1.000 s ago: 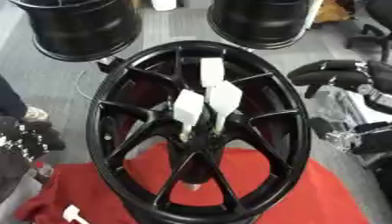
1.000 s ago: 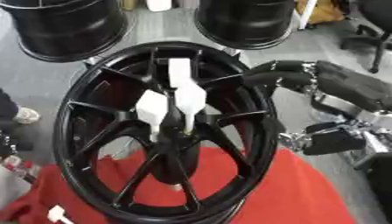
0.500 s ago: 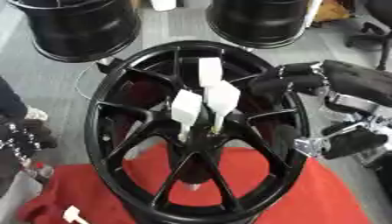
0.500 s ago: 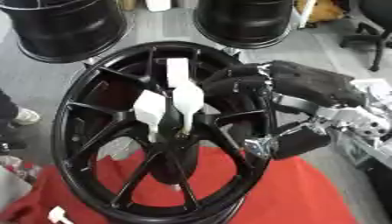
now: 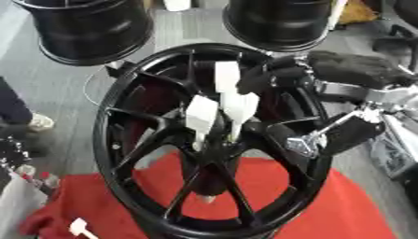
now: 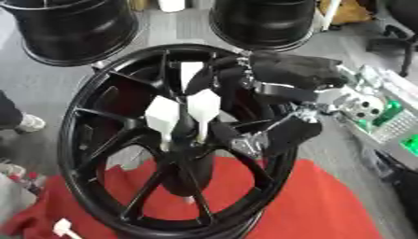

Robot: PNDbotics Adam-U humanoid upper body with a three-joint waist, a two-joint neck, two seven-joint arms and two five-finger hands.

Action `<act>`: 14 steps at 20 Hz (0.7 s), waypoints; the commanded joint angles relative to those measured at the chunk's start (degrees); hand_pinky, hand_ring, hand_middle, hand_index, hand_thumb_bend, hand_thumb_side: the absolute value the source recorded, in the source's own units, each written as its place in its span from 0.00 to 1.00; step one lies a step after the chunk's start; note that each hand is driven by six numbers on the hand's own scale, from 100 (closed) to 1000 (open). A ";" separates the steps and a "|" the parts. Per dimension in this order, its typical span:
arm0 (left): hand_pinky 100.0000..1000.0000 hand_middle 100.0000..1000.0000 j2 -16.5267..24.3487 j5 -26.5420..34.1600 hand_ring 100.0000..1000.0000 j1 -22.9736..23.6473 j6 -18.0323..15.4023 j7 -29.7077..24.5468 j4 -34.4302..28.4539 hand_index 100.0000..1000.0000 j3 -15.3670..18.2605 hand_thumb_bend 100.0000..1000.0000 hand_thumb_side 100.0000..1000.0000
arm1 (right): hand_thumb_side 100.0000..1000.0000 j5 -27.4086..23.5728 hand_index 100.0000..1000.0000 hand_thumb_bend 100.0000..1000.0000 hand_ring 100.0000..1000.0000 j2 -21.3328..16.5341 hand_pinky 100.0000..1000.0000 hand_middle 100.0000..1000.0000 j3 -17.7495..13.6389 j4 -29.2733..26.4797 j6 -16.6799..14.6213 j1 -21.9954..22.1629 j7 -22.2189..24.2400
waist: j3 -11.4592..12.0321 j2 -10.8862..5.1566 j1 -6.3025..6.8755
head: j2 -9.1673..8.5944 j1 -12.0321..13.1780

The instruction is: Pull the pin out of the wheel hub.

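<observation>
Left eye view: white flat-headed pins (image 5: 222, 109) stand in the black wheel hub (image 5: 214, 140); right hand (image 5: 282, 77) hovers open.

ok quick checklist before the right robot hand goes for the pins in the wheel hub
1. Wheel hub lying face up on the red cloth: ok.
2. White pins sticking out at the hub centre, only the farthest partly covered by a finger: ok.
3. Right robot hand at the rim's upper right, near the topmost pin: ok.
4. Right robot hand touching or gripping a pin: cannot tell, its black fingers blend into the black spokes.
5. Left robot hand out of the way: ok, it shows only at the far left edge.
6. Space around the wheel: not ok, two more black rims stand close behind it and the robot's arm hardware crosses its right side.
</observation>
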 commanded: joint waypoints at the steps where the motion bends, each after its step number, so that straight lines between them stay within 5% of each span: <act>1: 0.69 0.58 0.71 0.06 0.61 -0.58 -0.01 0.16 -1.03 0.72 0.42 0.06 0.94 | 0.26 -0.86 0.90 0.00 0.51 -0.08 0.61 0.84 -1.72 0.95 0.51 -1.99 3.02 | 0.29 -0.94 -0.08 | 0.16 -0.53; 14: 0.69 0.57 0.21 -0.08 0.61 -0.94 0.10 -0.47 -0.60 0.72 -0.09 0.06 0.95 | 0.28 -0.17 0.87 0.00 0.44 3.60 0.59 0.79 -6.33 9.78 1.45 -4.74 15.53 | 1.94 -0.67 0.21 | 0.16 -2.22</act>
